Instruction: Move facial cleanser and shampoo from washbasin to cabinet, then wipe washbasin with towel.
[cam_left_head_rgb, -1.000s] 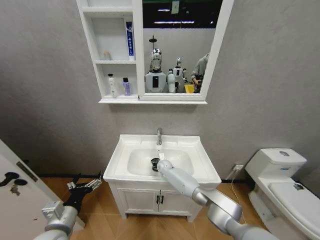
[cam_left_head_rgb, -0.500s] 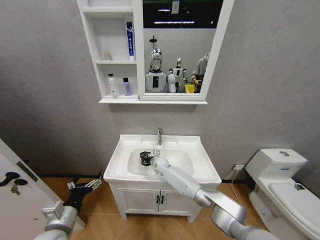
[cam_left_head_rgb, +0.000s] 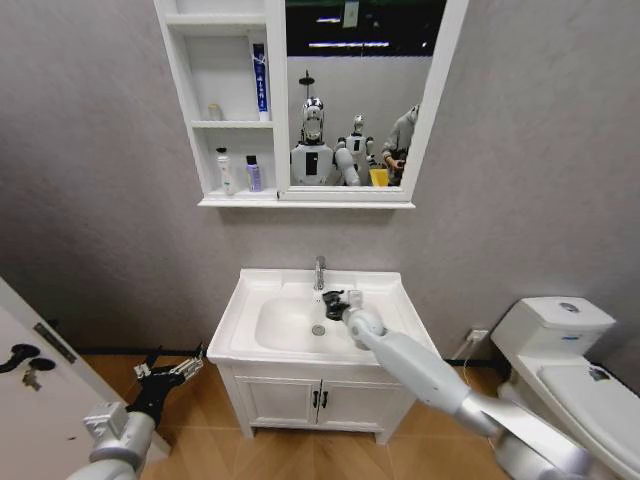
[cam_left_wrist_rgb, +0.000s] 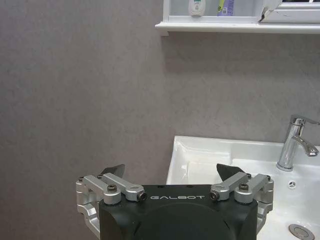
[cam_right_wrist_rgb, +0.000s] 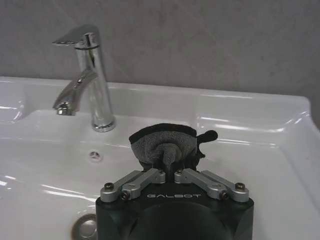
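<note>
Right hand (cam_left_head_rgb: 334, 300) clamps the bunched towel (cam_right_wrist_rgb: 167, 145) in the air over the washbasin (cam_left_head_rgb: 410, 345) beside the tap (cam_right_wrist_rgb: 92, 80) | left hand (cam_left_wrist_rgb: 170, 176) idle, spread wide | judgement: press evenly, sweep overlapping passes.

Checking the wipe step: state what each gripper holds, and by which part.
Right gripper pinches the towel at its bunched near edge, over the washbasin. Left gripper is open, holding nothing.
</note>
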